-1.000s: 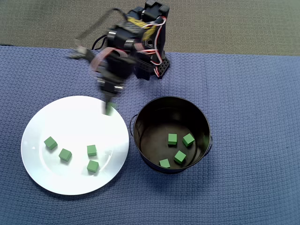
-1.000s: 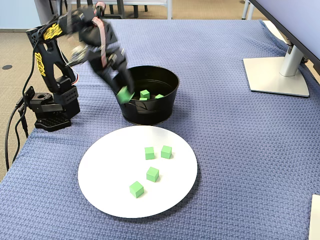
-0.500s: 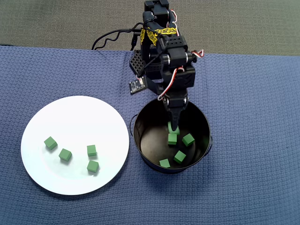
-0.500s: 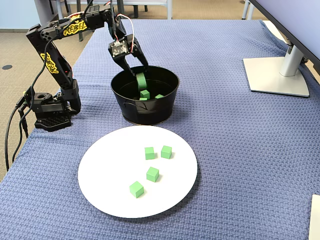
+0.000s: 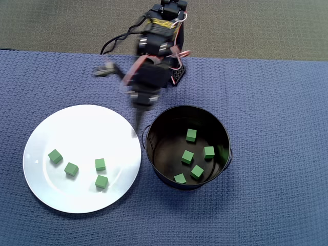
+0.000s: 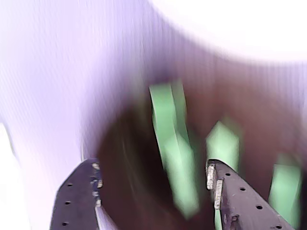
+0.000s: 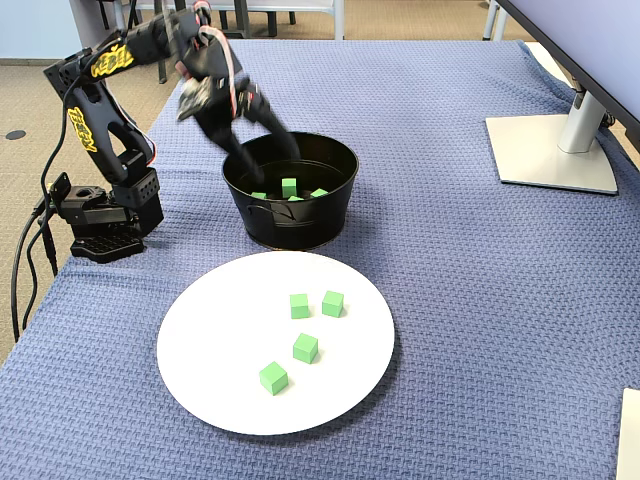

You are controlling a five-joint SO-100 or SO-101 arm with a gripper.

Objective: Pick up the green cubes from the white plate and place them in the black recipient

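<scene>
Several green cubes (image 5: 100, 164) lie on the white plate (image 5: 77, 130), left of the black recipient (image 5: 163, 146) in the overhead view. More green cubes (image 5: 191, 135) rest inside that pot. My gripper (image 5: 138, 121) is blurred, over the gap between the pot's left rim and the plate's edge. In the fixed view the gripper (image 7: 265, 155) hangs over the pot's (image 7: 300, 225) left rim, open and empty. The plate (image 7: 225, 330) carries cubes (image 7: 306, 347) in front. The wrist view is smeared: both fingertips (image 6: 93, 179) stand wide apart, with green streaks (image 6: 175, 143) beyond them.
The arm's base (image 7: 100, 225) stands at the blue cloth's left edge, with cables trailing off the table. A monitor stand (image 7: 555, 150) sits at the far right. A pale object (image 7: 630, 435) shows at the bottom right corner.
The gripper carried a cube from the plate over the pot and let it go; one more cube now lies in the pot. The arm has swung back out toward the plate, open.
</scene>
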